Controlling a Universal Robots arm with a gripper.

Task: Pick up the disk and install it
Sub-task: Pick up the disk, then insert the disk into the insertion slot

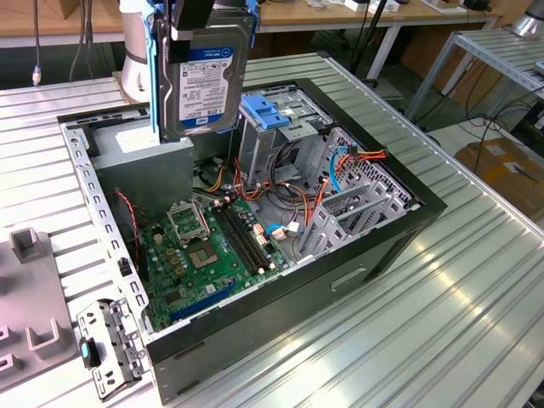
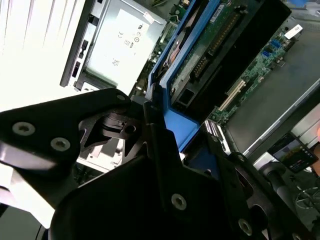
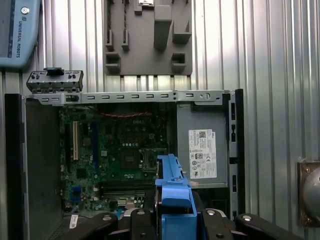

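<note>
Silver-grey metal with a white label, edged by blue plastic rails: I see the disk (image 1: 204,81) raised clear above the open computer case (image 1: 374,246), over the corner where the grey power-supply box (image 3: 202,150) sits. It stands upright with its long axis vertical, and its labelled flat face is turned toward the exterior view. The black gripper (image 1: 192,34) grips the disk's upper end, with the fingers closed against the blue frame. In the second wrist view the matte black fingers (image 2: 150,130) press on the rail of the disk (image 2: 200,55).

Below lie the green motherboard (image 1: 212,246) and the perforated metal drive cage (image 1: 280,140) with its blue latch (image 1: 263,110). The case rests on a ribbed aluminium table (image 1: 442,323).
</note>
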